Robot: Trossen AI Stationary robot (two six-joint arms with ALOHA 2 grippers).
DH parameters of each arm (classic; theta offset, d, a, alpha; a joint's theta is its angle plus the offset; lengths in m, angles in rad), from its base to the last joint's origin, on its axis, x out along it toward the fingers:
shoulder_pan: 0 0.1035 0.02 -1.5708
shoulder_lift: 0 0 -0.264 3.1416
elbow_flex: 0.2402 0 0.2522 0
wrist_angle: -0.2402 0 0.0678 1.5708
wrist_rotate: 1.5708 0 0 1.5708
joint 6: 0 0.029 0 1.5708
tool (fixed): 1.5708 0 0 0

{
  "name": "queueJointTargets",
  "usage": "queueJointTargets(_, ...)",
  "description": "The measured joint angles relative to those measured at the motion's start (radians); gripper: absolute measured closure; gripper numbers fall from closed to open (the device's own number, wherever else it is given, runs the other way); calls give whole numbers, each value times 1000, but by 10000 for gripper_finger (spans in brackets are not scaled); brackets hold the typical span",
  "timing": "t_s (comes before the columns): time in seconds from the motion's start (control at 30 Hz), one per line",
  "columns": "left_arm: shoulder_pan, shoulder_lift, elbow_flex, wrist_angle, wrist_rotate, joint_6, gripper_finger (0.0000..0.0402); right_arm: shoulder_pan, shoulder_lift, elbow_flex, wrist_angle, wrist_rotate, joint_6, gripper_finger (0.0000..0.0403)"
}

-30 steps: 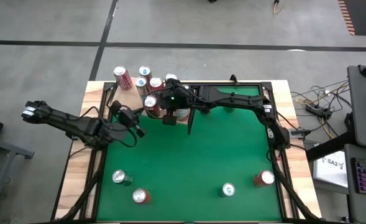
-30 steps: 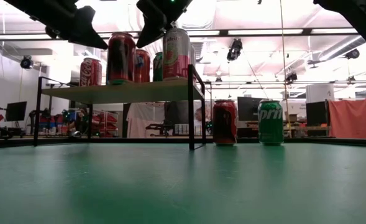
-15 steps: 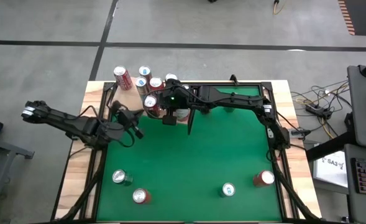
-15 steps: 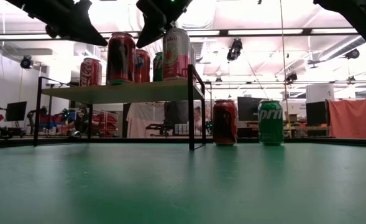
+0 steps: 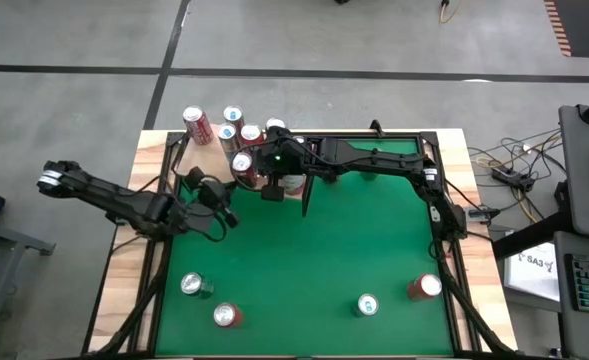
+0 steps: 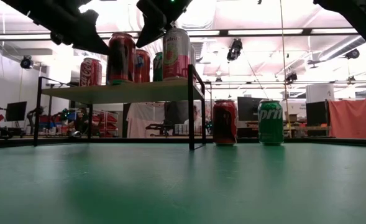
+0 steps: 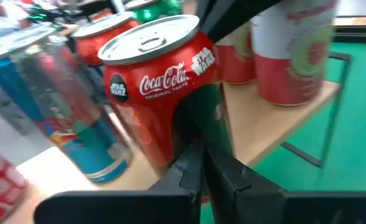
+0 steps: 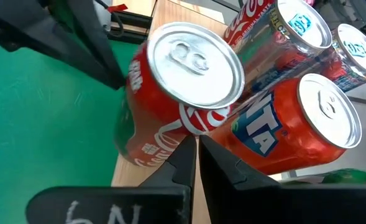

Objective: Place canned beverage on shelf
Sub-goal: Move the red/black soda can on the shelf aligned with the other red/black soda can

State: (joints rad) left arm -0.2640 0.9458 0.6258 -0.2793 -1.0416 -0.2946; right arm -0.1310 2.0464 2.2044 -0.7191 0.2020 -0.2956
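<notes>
Left gripper (image 5: 224, 214) closed, empty — we're hovering off the shelf (image 6: 127, 92) edge beside the Coke can (image 7: 161, 93); right gripper (image 8: 195, 149) closed too, over the cans.

- A red Coca-Cola can (image 8: 173, 106) stands at the wooden shelf's (image 8: 167, 22) edge.
- An orange Fanta can (image 8: 294, 130) sits just beside it.
- The right gripper's (image 8: 195, 163) fingers are closed together.

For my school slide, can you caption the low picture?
Soda cans crowd a wooden shelf while two more wait on the green table.
</notes>
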Motion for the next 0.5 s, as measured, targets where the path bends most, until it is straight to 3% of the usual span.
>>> queueJointTargets(0.13,3,12,0,14,-65,-3,402,0,0,0,1,0,-4,390)
queueJointTargets(0.5,5,3,0,22,-118,11,402,2,0,0,4,-64,5,390)
